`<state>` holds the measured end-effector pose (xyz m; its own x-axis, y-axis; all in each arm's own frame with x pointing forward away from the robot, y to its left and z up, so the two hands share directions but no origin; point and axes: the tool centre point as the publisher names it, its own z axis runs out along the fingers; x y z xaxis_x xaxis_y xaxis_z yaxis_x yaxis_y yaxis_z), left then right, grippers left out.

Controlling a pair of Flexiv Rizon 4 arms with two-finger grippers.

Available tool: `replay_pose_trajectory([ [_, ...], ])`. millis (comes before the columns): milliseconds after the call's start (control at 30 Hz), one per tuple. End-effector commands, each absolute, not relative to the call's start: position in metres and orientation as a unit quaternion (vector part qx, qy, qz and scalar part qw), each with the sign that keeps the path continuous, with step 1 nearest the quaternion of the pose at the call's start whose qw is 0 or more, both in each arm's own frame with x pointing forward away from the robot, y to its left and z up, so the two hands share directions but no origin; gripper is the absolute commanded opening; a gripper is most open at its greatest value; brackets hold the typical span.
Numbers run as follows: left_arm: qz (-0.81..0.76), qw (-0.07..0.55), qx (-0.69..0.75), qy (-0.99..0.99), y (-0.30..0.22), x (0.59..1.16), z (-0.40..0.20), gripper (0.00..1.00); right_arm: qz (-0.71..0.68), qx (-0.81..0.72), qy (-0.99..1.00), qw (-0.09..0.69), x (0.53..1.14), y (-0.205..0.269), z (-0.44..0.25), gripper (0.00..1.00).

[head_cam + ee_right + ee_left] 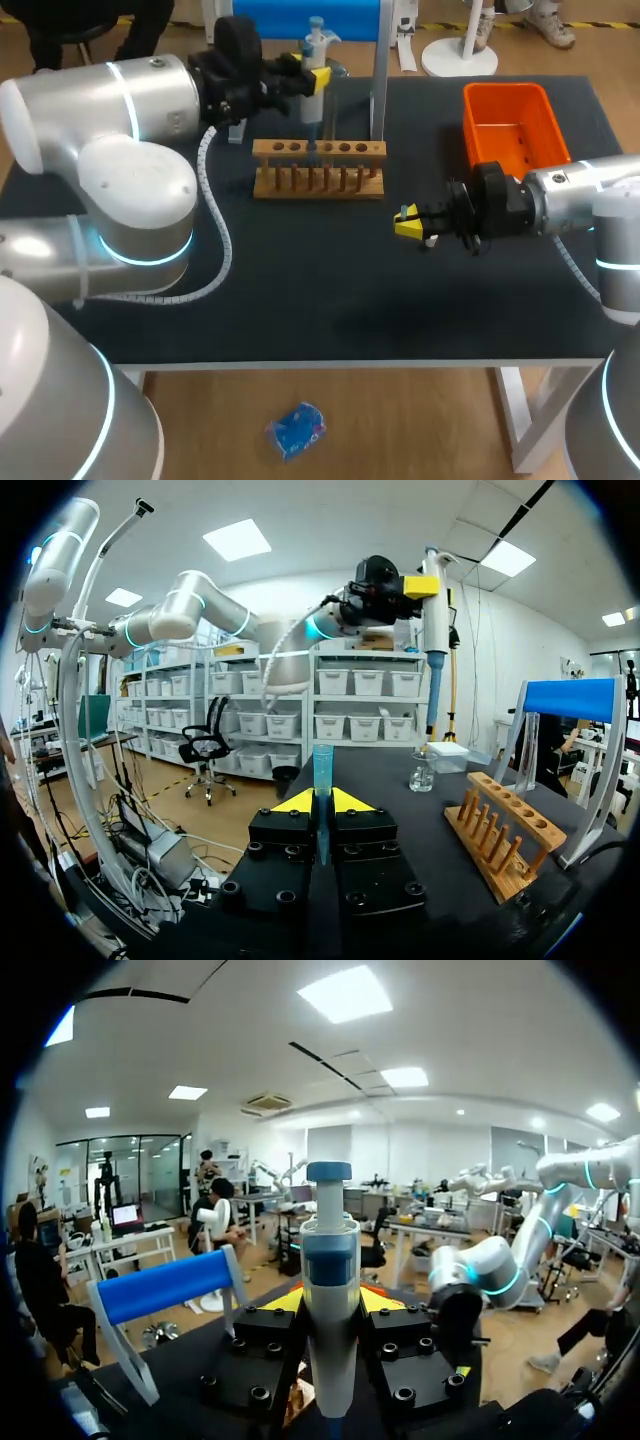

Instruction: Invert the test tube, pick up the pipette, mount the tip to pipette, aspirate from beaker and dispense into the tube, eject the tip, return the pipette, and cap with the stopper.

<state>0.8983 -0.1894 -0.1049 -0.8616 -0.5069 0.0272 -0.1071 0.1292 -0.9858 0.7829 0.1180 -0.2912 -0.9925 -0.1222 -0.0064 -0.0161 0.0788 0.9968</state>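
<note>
My left gripper [308, 78] is shut on a white and blue pipette [316, 55], held upright above the table's far side behind the rack. In the left wrist view the pipette [330, 1290] stands between the yellow fingertips [283, 1300]. Near the table's middle right, my right gripper [410, 222] is shut on a small blue pipette tip [322, 770] that points down between its fingers. A clear tube [530, 745] stands upright behind the wooden rack [318, 168]. A small glass beaker [422, 774] sits ahead of my right gripper [322, 802], below the pipette [435, 610].
An orange bin [510, 120] sits at the back right. A stand with a blue top bar [570, 700] and a grey post [380, 70] rises behind the rack. A white box [446, 755] lies beside the beaker.
</note>
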Motion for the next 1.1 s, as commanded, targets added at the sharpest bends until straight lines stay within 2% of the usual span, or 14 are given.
replay_pose_trajectory([
  [33, -0.660, 0.133, -0.167, 0.720, -0.201, 0.894, -0.108, 0.00, -0.676, 0.047, -0.734, 0.039, 0.782, 0.118, -0.291, 0.00],
  [767, -0.673, 0.123, -0.154, 0.713, -0.209, 0.891, -0.107, 0.00, -0.676, 0.047, -0.734, 0.039, 0.782, 0.118, -0.291, 0.00],
  [1100, -0.680, 0.066, -0.114, 0.722, -0.217, 0.875, -0.081, 0.00, -0.676, 0.047, -0.734, 0.039, 0.782, 0.118, -0.291, 0.00],
])
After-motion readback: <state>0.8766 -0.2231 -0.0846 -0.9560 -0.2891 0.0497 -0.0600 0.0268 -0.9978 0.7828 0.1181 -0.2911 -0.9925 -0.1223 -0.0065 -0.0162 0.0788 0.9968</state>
